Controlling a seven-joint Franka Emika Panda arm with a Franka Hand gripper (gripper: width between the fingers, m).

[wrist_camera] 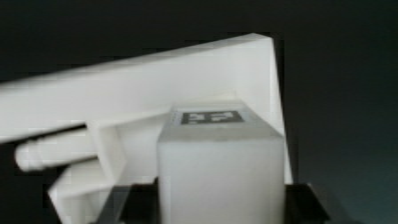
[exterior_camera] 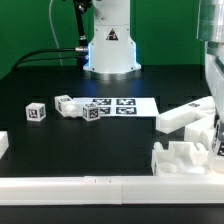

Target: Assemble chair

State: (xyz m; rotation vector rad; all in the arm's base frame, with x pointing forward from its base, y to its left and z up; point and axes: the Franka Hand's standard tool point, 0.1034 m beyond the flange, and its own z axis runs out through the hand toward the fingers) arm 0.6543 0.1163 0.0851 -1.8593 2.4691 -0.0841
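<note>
Chair [exterior_camera: 186, 150] parts crowd the near edge on the exterior view's right: one blocky base, and above it one slab [exterior_camera: 185, 116], its long axis slanting up toward the right. The gripper [exterior_camera: 216, 135] hangs straight down at the right edge, fingers [wrist_camera: 118, 203] part-closed around one tagged bar [wrist_camera: 221, 165]. One marker board [exterior_camera: 122, 105] lies mid-table, with three small blocks [exterior_camera: 37, 112] at its left end and beyond.

Three small tagged white blocks [exterior_camera: 65, 104] are spread toward the exterior view's left, a glossy slab [exterior_camera: 185, 117] is tilted at its right above a blocky piece [exterior_camera: 183, 158], and a tagged bar [wrist_camera: 217, 165] is seen close against the slab.
</note>
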